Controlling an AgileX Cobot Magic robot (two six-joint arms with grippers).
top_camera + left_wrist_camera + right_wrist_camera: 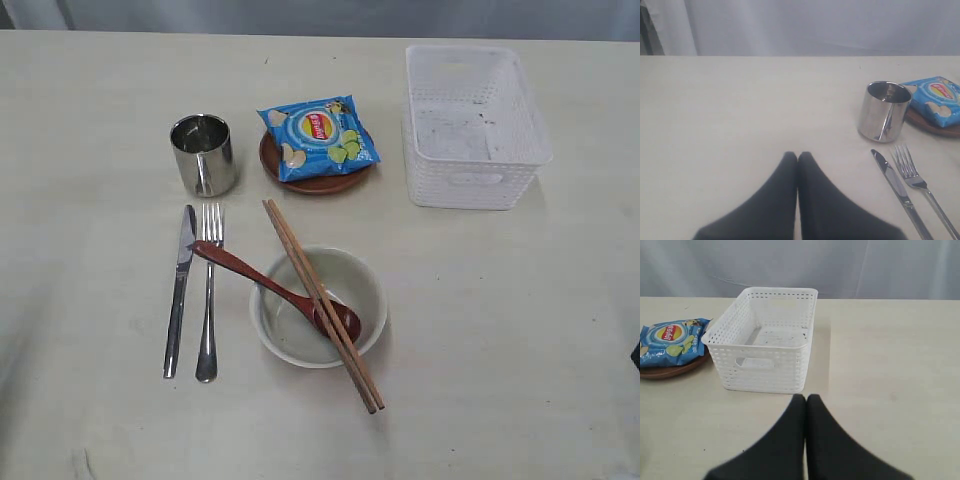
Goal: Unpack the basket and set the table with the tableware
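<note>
White basket sitting at far desk edge, spoon lying in bowl; left end effector, right end effector (both) pressing together

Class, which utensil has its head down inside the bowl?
The wooden spoon; the chopsticks bridge the rim of the bowl, and the knife and fork lie on the table.

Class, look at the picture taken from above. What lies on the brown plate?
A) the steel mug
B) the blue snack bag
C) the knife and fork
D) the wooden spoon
B: the blue snack bag lies on the brown plate, whereas the wooden spoon rests in the bowl and the steel mug stands on the table beside the plate.
</note>
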